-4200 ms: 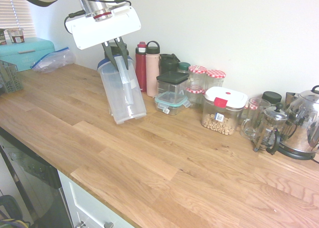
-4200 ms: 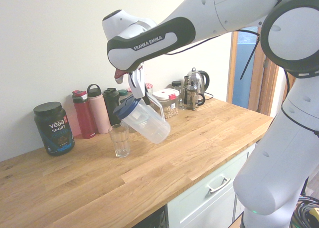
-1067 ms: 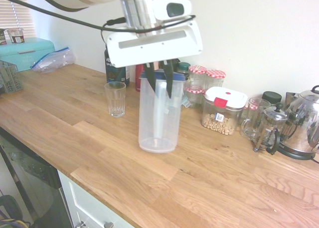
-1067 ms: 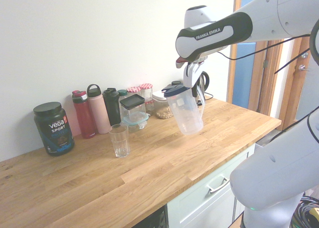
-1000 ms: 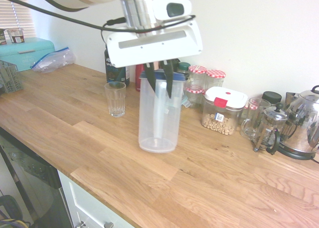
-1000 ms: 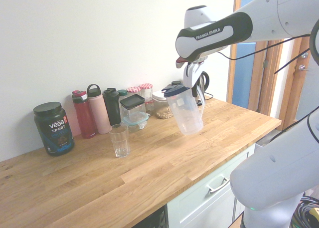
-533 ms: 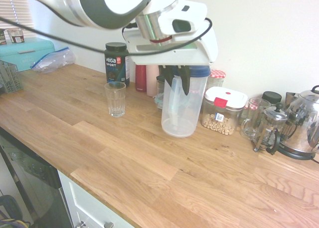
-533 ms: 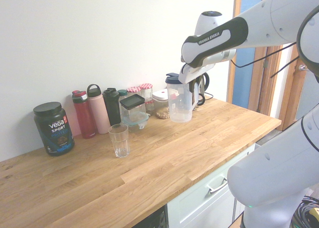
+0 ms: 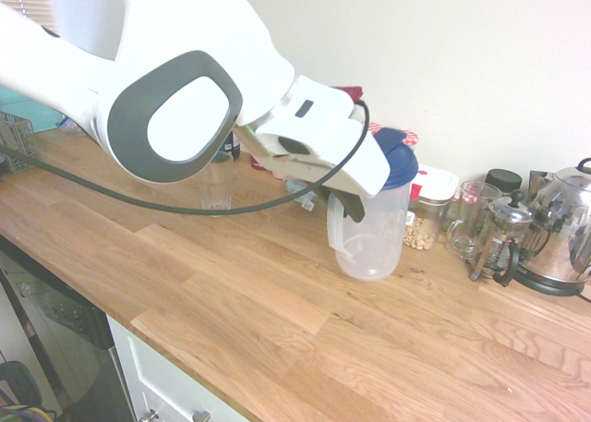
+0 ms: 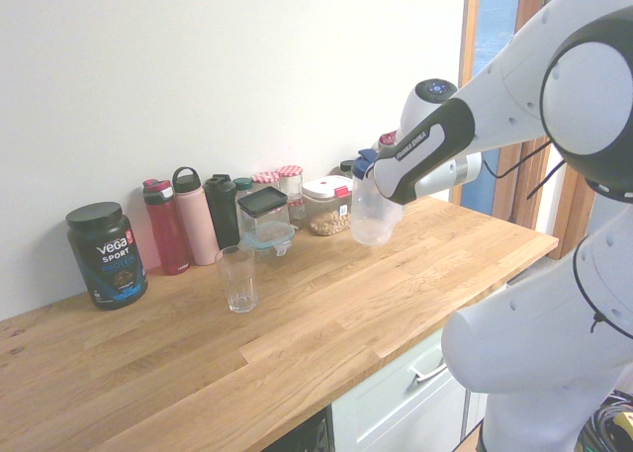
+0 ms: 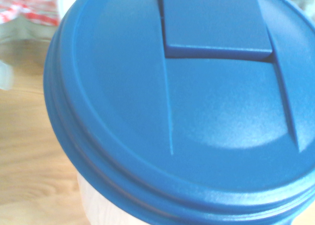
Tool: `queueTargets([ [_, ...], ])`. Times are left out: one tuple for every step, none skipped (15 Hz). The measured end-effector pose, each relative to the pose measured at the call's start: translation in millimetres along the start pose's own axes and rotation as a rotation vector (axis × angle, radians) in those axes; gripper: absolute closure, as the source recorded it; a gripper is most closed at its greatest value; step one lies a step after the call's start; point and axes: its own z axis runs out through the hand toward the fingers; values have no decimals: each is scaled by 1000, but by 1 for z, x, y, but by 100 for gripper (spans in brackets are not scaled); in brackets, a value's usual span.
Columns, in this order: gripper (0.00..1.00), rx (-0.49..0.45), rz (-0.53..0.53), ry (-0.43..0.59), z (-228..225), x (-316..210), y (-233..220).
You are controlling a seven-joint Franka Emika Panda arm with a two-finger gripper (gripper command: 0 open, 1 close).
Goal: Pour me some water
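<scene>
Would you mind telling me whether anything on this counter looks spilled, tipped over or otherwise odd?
Nothing looks spilled or toppled. The one oddity: the clear plastic pitcher with a blue lid looks empty, as does the clear drinking glass.

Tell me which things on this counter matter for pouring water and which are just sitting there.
For the job: clear pitcher with blue lid, held by the gripper; drinking glass.

Just lying about: protein tub, water bottles, storage jars, French press, kettle.

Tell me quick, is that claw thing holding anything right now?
Gripper: closed, holding the clear pitcher with the blue lid.
</scene>
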Motion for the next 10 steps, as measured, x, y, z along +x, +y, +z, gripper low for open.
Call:
queueTargets([
  [100, -6, -6, -9, 2, -4, -3],
  [100, -11, -10, -16, 3, -7, -6],
  [100, -15, -13, -22, 4, -10, -9],
  [100, -21, -14, -30, 6, -14, -12],
  [100, -31, -17, -44, 9, -18, -13],
  [100, -37, -20, -56, 13, -22, -15],
  [100, -41, -20, -64, 16, -24, -16],
  [100, -43, -19, -66, 17, -23, -17],
  [0, -46, -18, -69, 17, -22, -18],
  [0, -52, -18, -75, 17, -21, -18],
])
